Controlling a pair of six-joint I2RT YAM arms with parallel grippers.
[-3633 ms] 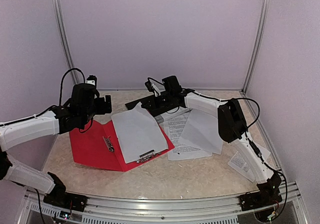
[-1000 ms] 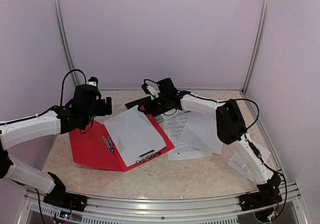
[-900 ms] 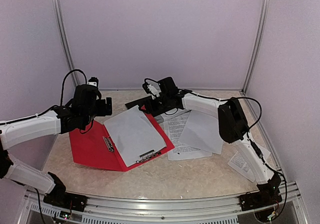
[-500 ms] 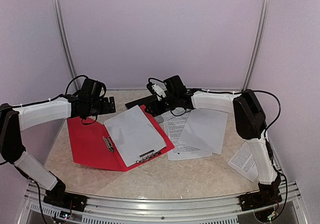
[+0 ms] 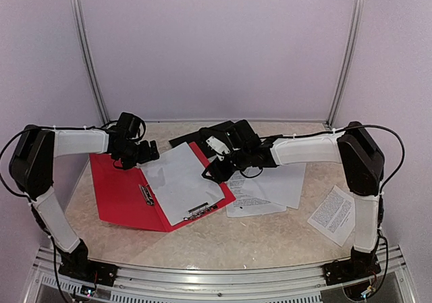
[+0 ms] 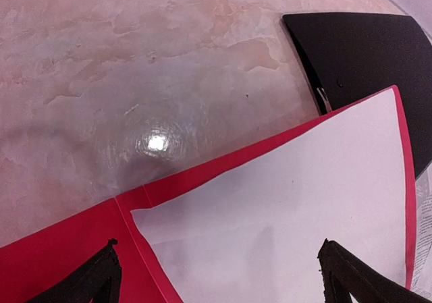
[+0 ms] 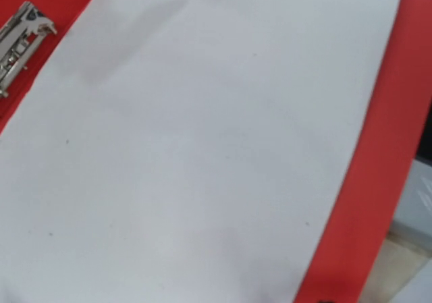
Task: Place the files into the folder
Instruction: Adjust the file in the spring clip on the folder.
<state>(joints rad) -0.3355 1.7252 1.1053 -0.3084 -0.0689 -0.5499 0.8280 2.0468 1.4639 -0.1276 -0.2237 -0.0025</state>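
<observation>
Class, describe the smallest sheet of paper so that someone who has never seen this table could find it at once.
Find the red folder lying open on the left of the table. Move right, past the pile of sheets beside it, towards the table's right edge. There lies the small sheet: printed with text, alone, touching no other paper and smaller than the rest.

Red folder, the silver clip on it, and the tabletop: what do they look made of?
Red folder: likely thin card or plastic, matte, flat with a crisp fold line. Silver clip: metal, going by its bright reflective sheen. Beige marbled tabletop: glossy stone-look surface, possibly laminate; it mirrors a lamp glare.
</observation>
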